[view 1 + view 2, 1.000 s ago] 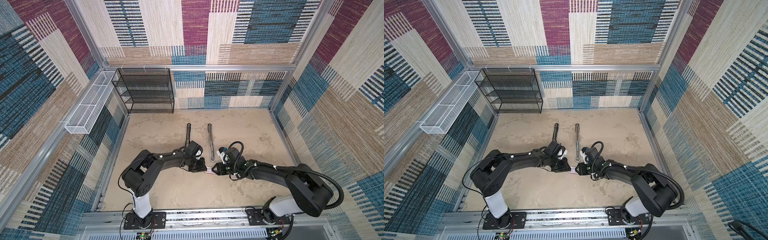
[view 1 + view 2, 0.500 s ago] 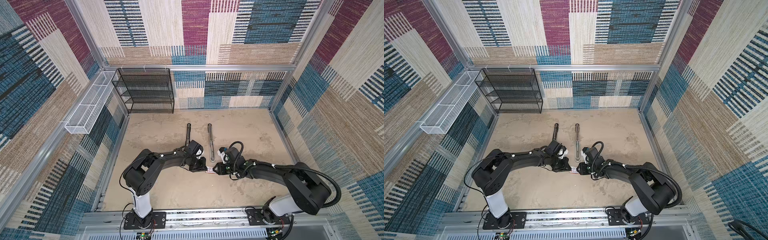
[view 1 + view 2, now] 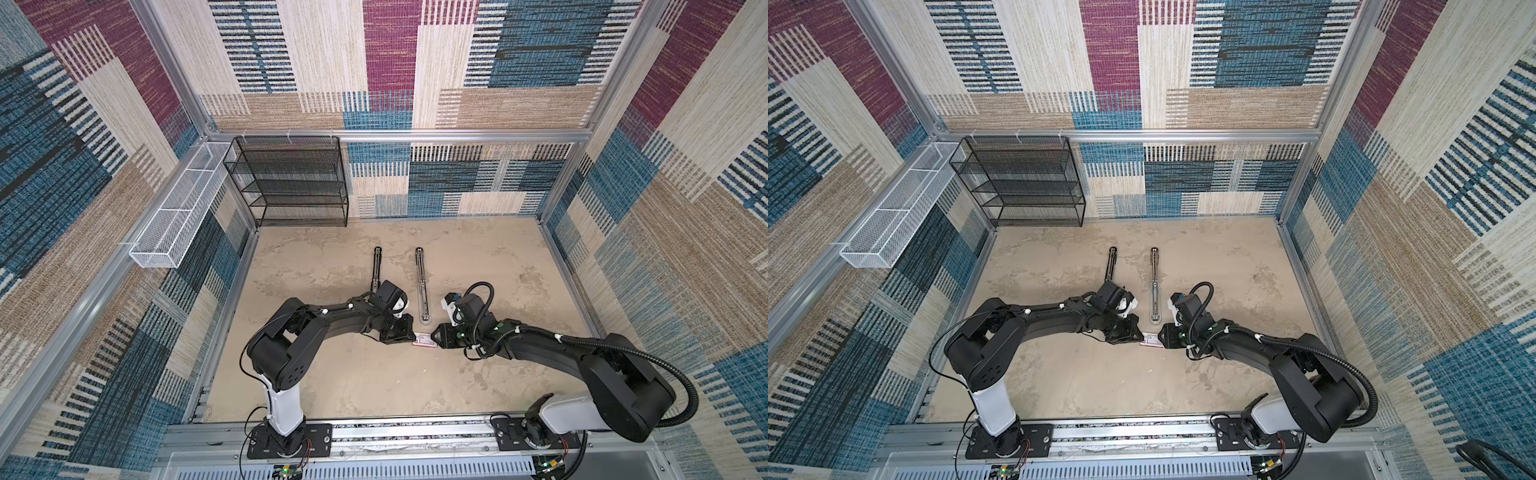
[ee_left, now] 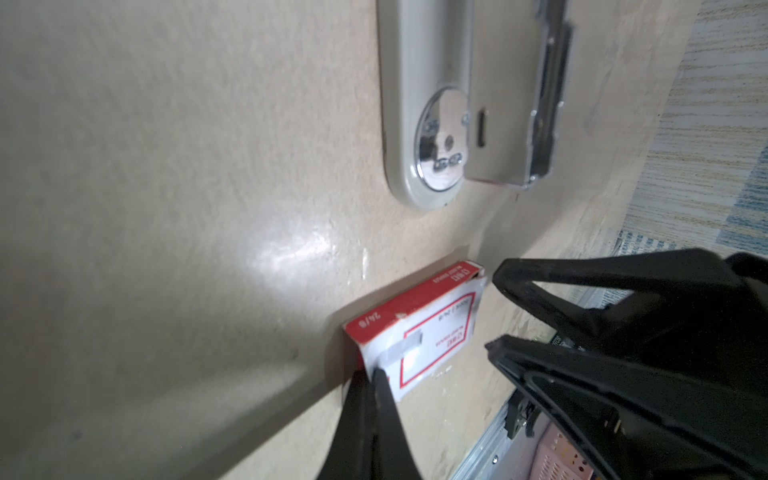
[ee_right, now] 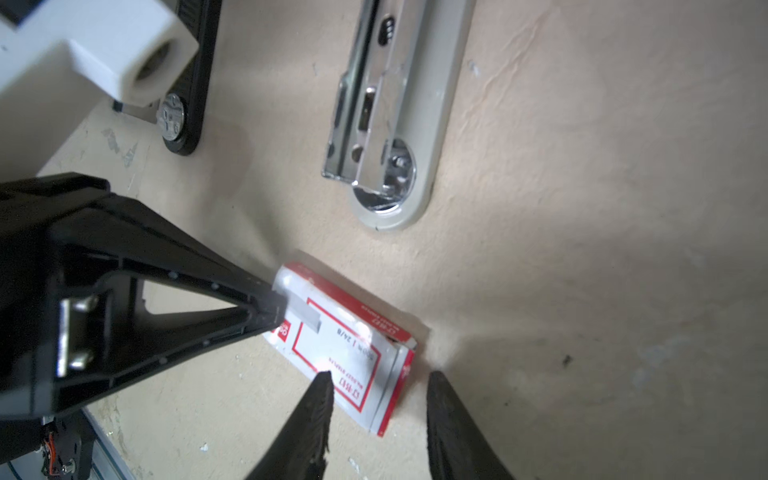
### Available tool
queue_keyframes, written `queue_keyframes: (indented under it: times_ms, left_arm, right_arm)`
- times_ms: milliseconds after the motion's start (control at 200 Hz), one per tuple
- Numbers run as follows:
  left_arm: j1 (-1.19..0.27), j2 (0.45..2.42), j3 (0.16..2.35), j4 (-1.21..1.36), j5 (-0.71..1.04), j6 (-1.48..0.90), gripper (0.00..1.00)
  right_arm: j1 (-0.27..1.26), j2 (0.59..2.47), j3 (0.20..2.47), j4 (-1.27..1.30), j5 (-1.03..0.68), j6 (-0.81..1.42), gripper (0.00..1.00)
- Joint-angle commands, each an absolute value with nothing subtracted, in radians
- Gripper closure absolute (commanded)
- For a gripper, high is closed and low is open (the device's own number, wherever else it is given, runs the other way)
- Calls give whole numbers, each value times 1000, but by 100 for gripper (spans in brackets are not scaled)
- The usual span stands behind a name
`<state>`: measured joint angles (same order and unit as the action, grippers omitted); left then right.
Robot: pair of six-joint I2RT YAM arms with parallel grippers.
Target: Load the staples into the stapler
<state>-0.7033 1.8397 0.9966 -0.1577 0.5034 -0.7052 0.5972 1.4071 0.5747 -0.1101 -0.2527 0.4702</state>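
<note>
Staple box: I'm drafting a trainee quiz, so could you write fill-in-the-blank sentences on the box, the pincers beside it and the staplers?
1. The staple box is white with a ___ frame.
2. The left pincer is ___ on the grey strip at one end of the box.
3. The right pincer, at the box's other end, is ___.
4. The grey stapler lies opened near the box; the other stapler is ___.

Missing words: red; shut; open; black.
</note>
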Motion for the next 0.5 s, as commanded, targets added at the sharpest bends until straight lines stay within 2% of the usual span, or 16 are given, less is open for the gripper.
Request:
queue_keyframes:
  times_ms: [0,305,376,496]
  left_arm:
    - [-704,1838,991,-181,476,-693,100]
    - [-703,1821,980,-178,468,-695,100]
    - [-703,1818,979,-179,467,-697,100]
    - [-703,1814,977,-178,465,-699,100]
  right_arm:
    - [598,1414,571,-105,-249,465,62]
    - [598,1445,573,-107,-228,460,70]
    - [598,1450,575,-114,-218,460,75]
    - [598,1456,578,-132,-188,459,76]
